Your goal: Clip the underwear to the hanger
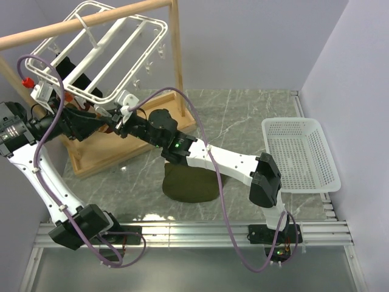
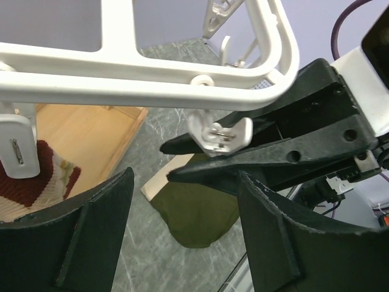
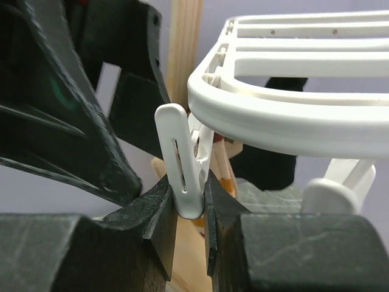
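The olive-green underwear (image 1: 189, 185) lies flat on the table, partly under my right forearm; it also shows in the left wrist view (image 2: 194, 213). The white hanger (image 1: 100, 58) hangs tilted from the wooden rail. My right gripper (image 3: 189, 194) is shut on one dangling white clip (image 3: 184, 161) at the hanger's rim (image 3: 292, 121); the left wrist view shows the same pinch on the clip (image 2: 219, 135). My left gripper (image 2: 185, 182) is open and empty, right beside the right gripper (image 1: 118, 118), below the frame (image 2: 152, 85).
The wooden rail stand (image 1: 121, 149) stands at the back left, its post (image 1: 178, 55) behind the hanger. A black garment hangs from another clip. A white mesh basket (image 1: 301, 155) sits on the right. Walls close in on both sides.
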`<state>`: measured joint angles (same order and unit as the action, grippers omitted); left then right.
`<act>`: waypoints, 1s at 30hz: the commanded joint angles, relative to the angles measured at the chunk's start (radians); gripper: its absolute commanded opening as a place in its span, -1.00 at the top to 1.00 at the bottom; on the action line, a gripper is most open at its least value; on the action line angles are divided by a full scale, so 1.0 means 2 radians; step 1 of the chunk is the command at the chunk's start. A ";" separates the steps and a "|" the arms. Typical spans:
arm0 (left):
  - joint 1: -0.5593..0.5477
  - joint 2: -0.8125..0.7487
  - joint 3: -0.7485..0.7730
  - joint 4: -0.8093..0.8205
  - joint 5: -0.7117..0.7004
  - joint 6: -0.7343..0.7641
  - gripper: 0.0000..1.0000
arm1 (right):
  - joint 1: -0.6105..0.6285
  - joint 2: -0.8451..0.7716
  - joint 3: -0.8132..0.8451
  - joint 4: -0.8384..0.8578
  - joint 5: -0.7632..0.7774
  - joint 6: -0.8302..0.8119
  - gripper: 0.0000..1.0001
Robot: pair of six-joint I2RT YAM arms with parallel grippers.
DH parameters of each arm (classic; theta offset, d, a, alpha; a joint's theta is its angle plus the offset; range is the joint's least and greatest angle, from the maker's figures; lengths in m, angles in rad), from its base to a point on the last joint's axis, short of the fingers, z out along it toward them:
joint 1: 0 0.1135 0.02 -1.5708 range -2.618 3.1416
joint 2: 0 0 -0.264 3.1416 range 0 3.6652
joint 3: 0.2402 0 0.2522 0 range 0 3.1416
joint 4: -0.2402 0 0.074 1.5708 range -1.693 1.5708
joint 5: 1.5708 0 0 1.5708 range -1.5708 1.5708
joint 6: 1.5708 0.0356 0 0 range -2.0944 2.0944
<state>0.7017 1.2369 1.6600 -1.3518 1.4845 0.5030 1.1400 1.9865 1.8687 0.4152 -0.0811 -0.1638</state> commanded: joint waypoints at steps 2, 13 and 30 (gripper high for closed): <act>-0.009 0.008 0.025 0.003 0.105 0.000 -0.46 | 0.001 0.001 0.030 0.001 -0.022 0.023 1.00; -0.017 0.030 0.069 0.003 0.105 -0.019 -0.42 | 0.001 0.009 0.027 -0.001 -0.023 0.027 1.00; -0.047 0.056 0.105 0.003 0.106 -0.019 -0.14 | 0.003 0.015 0.022 0.003 -0.032 0.037 1.00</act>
<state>0.6167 1.3445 1.8294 -1.3514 1.4849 0.4728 1.1362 2.0022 1.8870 0.4026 -0.1047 -0.1020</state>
